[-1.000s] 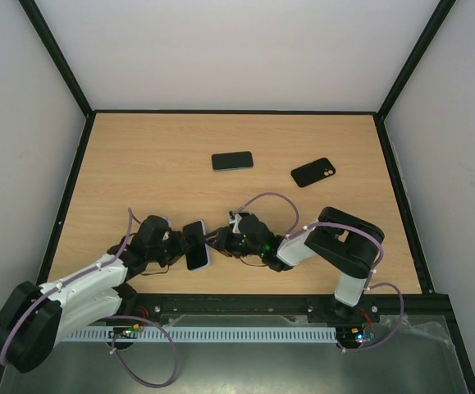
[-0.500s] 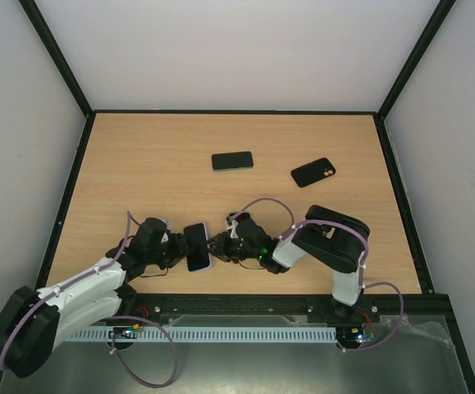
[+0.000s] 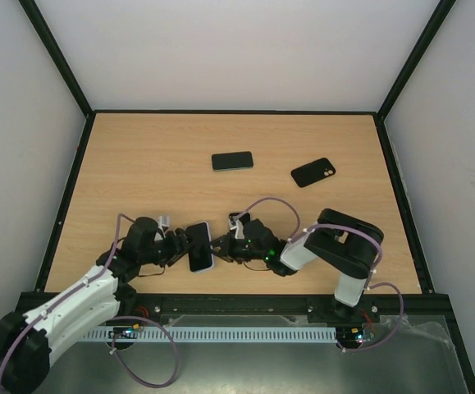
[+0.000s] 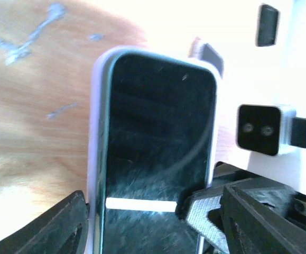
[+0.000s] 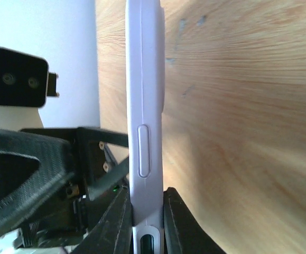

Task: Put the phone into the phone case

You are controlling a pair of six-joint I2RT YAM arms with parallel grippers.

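A phone with a dark screen [image 4: 158, 148] sits in a lilac case [image 3: 200, 246] held roughly flat just above the table near its front edge. My left gripper [image 3: 184, 246] is open around the width of the cased phone: in the left wrist view [image 4: 142, 211] one finger [image 4: 71, 225] touches the case's left edge and the grey pad [image 4: 205, 211] is at the screen's right edge. My right gripper [image 3: 219, 246] is shut on the case from the other side. In the right wrist view [image 5: 145, 217] its jaws pinch the case's [image 5: 145, 106] front and back, seen edge-on.
A black phone [image 3: 232, 160] lies flat at the middle back of the wooden table [image 3: 139, 164]. A black case with a camera cut-out [image 3: 313, 172] lies to its right. Black frame rails run along the table's sides.
The cased phone has stayed between both grippers and shifted slightly right. My left arm has shifted only slightly; my right arm's elbow has shifted a little.
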